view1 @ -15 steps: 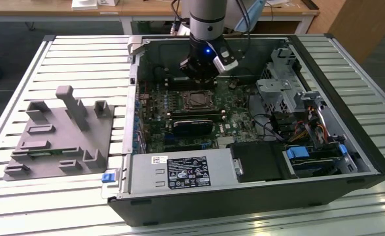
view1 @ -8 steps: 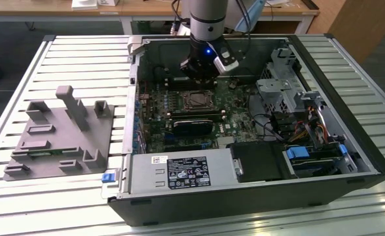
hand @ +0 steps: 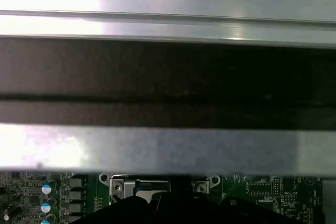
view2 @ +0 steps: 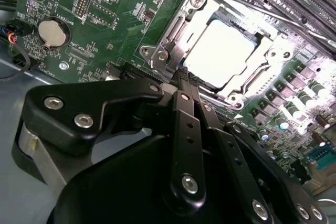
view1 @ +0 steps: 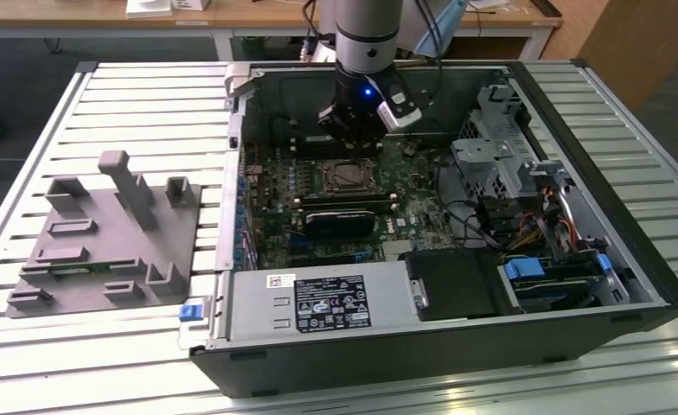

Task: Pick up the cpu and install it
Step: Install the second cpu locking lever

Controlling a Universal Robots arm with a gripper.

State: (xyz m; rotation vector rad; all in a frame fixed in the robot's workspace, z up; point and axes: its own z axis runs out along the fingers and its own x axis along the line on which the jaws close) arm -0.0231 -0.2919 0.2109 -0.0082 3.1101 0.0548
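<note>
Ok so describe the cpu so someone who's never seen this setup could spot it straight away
Start at the open computer case on the slatted table and find the green motherboard inside it. Near its middle is a square metal-framed socket, just below the end effector. The cpu is the flat, pale silvery square lying within that frame, plain and smooth unlike the component-covered board around it.

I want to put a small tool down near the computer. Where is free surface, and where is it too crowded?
Free: the slatted table beyond the grey tray, and the strip at the exterior view's right of the computer case. Crowded: inside the case, where the gripper hangs beside the socket holding the cpu.
</note>
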